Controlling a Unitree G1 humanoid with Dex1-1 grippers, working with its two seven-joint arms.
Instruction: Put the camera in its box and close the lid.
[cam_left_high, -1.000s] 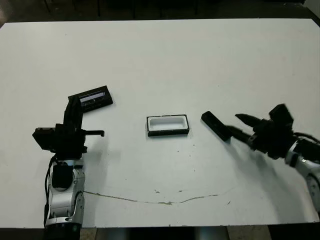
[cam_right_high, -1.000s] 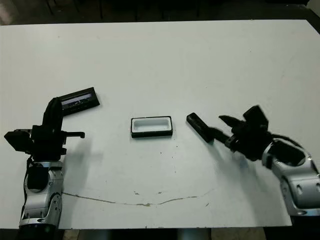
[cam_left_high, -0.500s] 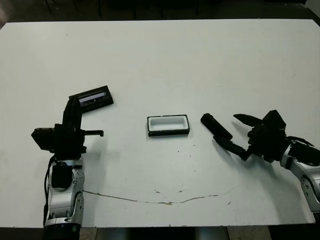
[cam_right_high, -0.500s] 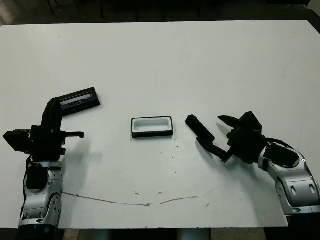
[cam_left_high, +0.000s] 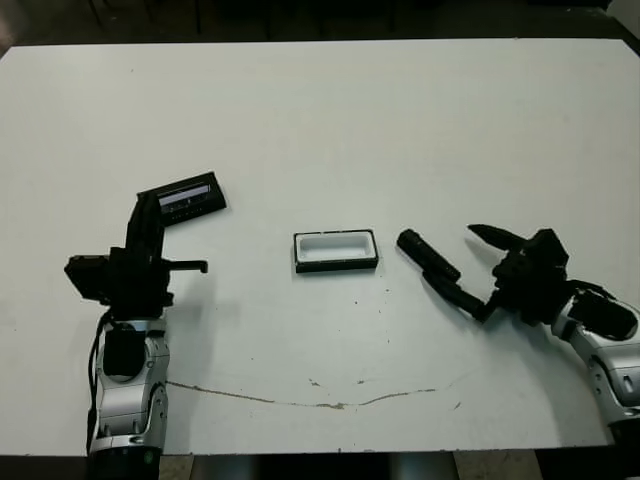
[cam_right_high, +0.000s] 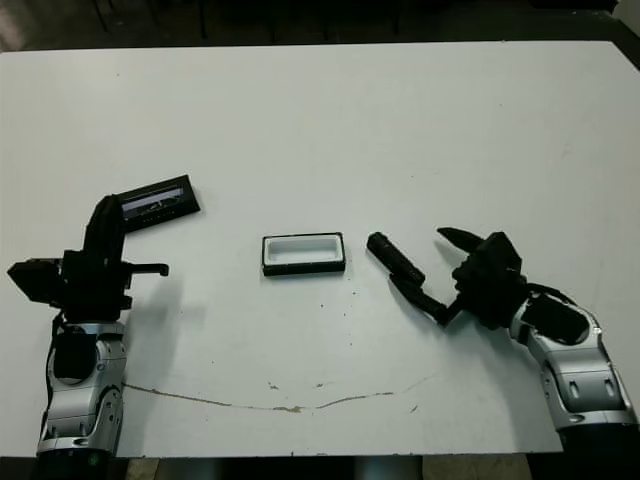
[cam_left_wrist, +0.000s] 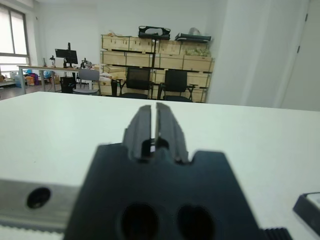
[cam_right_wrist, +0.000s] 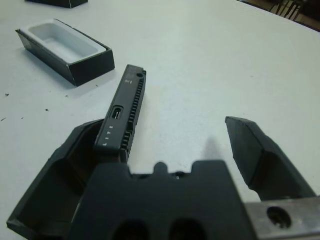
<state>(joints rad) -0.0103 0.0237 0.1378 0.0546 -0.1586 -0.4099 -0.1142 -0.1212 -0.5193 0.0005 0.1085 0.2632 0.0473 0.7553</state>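
— Where is the camera placed against the right end effector?

— Closely: it is seen lying slantwise on the bench, one end resting against the inner face of one finger, while the other finger is held well apart from it. The fingers are spread and nothing is gripped.

— And beyond it?

— The box is found just past the camera's far end, uncovered, its white lining shown. The lid is set well apart, by the left end effector, whose fingers are pressed together on nothing.

— Is room left for moving?

— Bare bench is seen around the box, and every edge is kept well apart from it.
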